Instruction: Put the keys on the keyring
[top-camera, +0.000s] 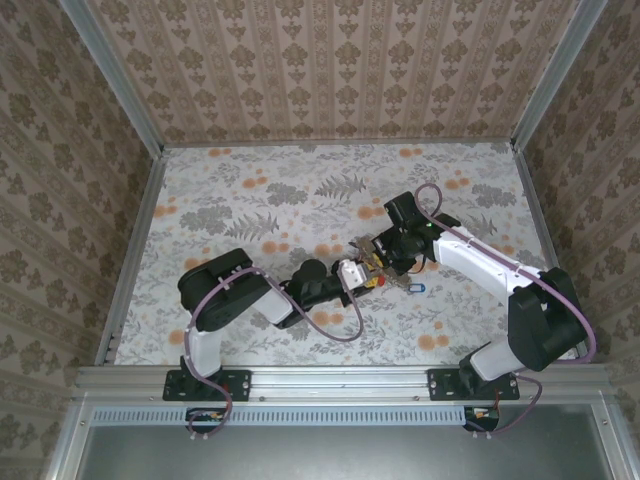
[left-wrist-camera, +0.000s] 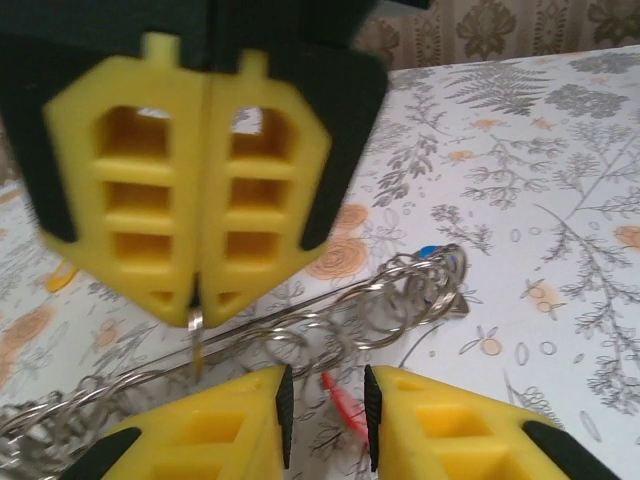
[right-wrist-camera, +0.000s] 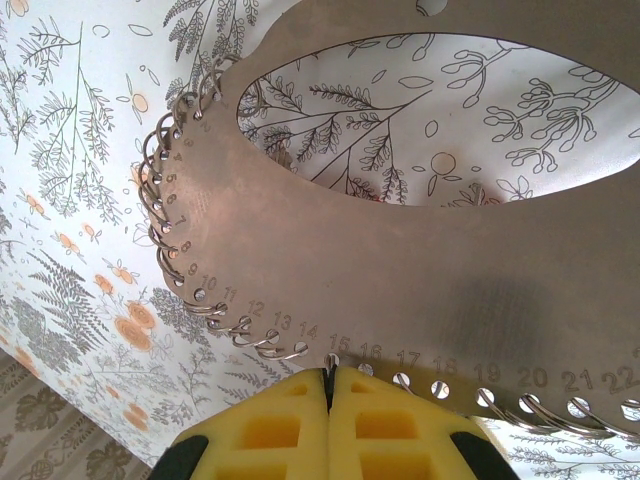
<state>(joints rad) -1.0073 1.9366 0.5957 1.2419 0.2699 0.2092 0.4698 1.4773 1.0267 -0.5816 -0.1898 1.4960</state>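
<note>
Right jaws pinching the keyring, mid-desk.
Right jaws are closed tight on the rim of the keyring (right-wrist-camera: 330, 250) (flat metal plate, numbered holes, wire loops along the edge) by hole 15. Left jaws face them with a narrow gap, gripping nothing I can see. Red key (left-wrist-camera: 343, 403) shows through that gap. Blue key (top-camera: 415, 289) lies on the desk (top-camera: 250, 190), just right of both.

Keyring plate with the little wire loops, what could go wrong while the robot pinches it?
The right fingers pinch only the rim of the flat grey metal keyring plate, so it might swivel or slip. The left fingers stand apart near the small red key and the wire loops, and could snag a loop instead.
</note>
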